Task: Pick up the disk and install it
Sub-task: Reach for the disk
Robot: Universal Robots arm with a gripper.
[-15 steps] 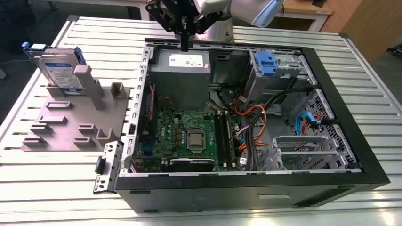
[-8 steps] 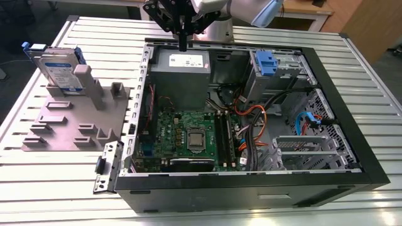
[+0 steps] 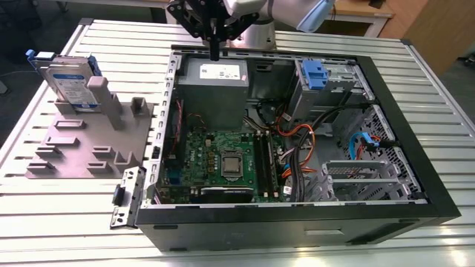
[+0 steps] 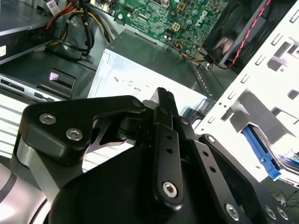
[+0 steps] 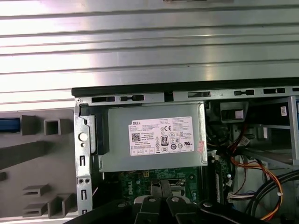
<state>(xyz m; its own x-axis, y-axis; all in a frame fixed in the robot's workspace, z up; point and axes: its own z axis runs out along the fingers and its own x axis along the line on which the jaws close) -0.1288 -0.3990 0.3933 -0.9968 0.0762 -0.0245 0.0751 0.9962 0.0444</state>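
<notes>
The disk point(image 3: 70, 83) stands upright in the grey plastic fixture point(image 3: 82, 144) at the exterior view's left; it is a silver drive with a white-and-blue label and a blue frame. My gripper point(image 3: 214, 54) hangs well to its right, over the back rim of the open computer case point(image 3: 410, 139), just above the grey power supply box point(image 3: 213, 83). Its black fingers point(image 4: 163, 100) are pressed together with nothing between them. The power supply's white sticker point(image 5: 161, 136) lies straight below the gripper in the first wrist view.
Inside the case lie a green motherboard point(image 3: 222, 161), orange and black cables point(image 3: 312, 139), a blue latch point(image 3: 315, 75) on the drive bay and a metal cage point(image 3: 356, 178). The case and fixture sit on a ribbed metal table point(image 3: 59, 222).
</notes>
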